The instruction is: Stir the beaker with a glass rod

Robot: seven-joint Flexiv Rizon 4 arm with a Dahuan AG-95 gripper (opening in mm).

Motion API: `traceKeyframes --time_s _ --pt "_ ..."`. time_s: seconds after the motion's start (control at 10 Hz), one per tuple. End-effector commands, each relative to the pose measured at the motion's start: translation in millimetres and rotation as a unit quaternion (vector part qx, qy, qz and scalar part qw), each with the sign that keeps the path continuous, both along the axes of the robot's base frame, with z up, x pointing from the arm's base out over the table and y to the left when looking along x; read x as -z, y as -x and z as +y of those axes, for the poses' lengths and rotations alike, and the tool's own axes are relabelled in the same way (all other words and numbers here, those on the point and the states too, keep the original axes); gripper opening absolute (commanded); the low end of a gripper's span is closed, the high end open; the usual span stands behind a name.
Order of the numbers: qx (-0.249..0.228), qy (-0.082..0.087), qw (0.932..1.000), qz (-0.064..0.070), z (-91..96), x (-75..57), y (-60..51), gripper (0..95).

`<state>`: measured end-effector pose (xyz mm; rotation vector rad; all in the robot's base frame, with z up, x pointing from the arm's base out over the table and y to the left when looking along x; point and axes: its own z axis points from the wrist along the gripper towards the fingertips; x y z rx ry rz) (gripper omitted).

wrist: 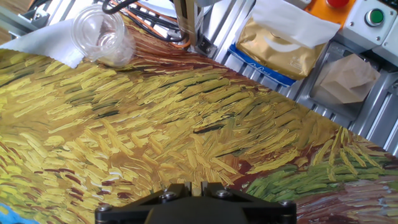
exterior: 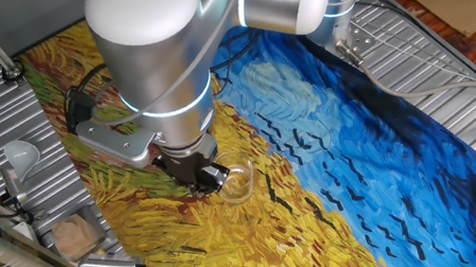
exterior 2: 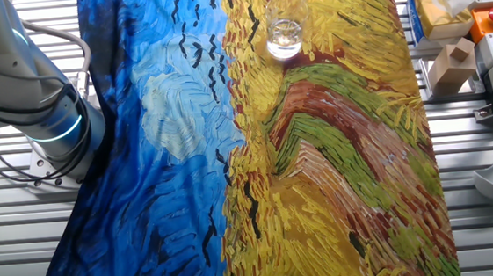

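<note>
Counted on and beside the table

One beaker, one painted cloth, one white ladle, one robot arm, two green buttons among the control boxes.

The surface wore a painted cloth of swirling brushstrokes: yellow and ochre wheat with green and rust bands, blue sky with black bird marks. The beaker was clear glass. The arm was silver, ringed in glowing cyan.
</note>
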<state>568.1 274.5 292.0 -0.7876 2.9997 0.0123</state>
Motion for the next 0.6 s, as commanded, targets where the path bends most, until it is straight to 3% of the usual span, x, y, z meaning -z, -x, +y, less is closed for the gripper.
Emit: traceKeyframes --time_s 0.1,0.6 --pt "0.006 -0.002 1.0000 0.001 0.7 -0.2 -0.2 0.0" --pt "0.018 -0.013 0.9997 -0.004 2.5 -2.7 0.1 0.0"
